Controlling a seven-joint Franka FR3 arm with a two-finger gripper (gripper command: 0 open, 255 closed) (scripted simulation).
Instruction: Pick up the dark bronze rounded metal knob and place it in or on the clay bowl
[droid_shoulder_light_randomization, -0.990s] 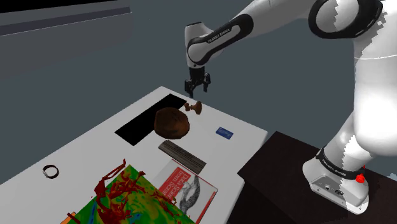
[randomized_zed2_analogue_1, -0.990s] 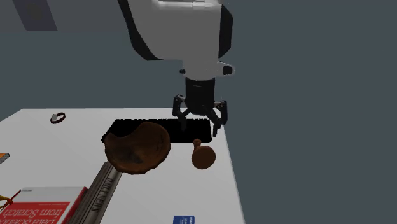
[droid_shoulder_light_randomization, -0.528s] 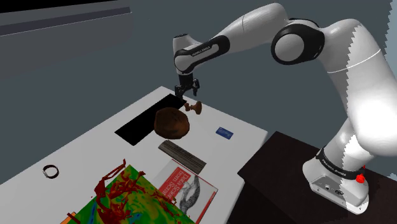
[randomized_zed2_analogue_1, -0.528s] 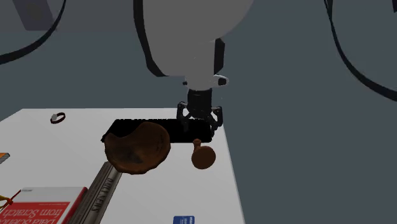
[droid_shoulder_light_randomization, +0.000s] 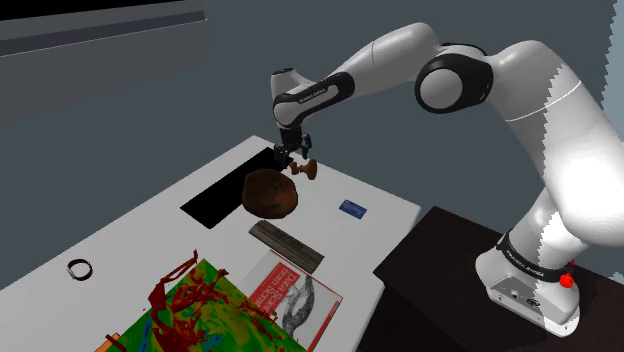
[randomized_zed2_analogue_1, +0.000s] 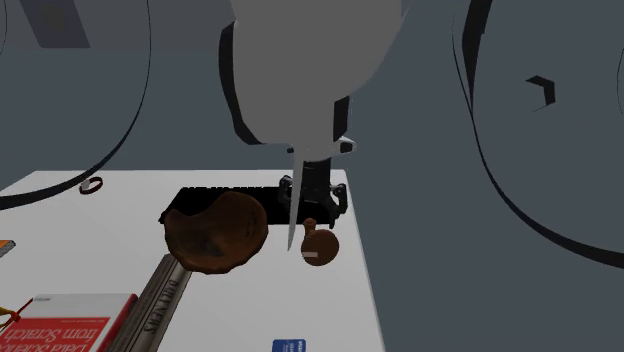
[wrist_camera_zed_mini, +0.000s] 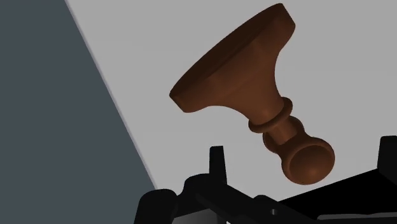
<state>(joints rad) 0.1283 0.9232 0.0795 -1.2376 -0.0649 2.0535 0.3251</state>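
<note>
The dark brown knob (droid_shoulder_light_randomization: 305, 170) lies on its side on the white table (droid_shoulder_light_randomization: 150, 220), just beside the brown clay bowl (droid_shoulder_light_randomization: 270, 192). My gripper (droid_shoulder_light_randomization: 296, 155) hangs low right over the knob, open. In the wrist view the knob (wrist_camera_zed_mini: 242, 83) is close up: its small rounded end sits between my fingertips (wrist_camera_zed_mini: 217, 156), which stand apart and touch nothing. In the second exterior view the knob (randomized_zed2_analogue_1: 318, 245) rests to the right of the bowl (randomized_zed2_analogue_1: 215, 232), with the gripper (randomized_zed2_analogue_1: 315, 203) just behind it, partly hidden by the arm.
A black keyboard lies on the table behind the bowl. A blue card (droid_shoulder_light_randomization: 352, 208), a dark bar (droid_shoulder_light_randomization: 288, 245), a red book (droid_shoulder_light_randomization: 295, 295), a colourful mat (droid_shoulder_light_randomization: 200, 310) and a small ring (droid_shoulder_light_randomization: 80, 268) lie nearer. The table edge (randomized_zed2_analogue_1: 365, 290) runs close to the knob.
The gripper has come down and shifted slightly to the shoulder view's left, ending low over the knob. The arm's elbow has swung into view. Knob and bowl have not moved.
</note>
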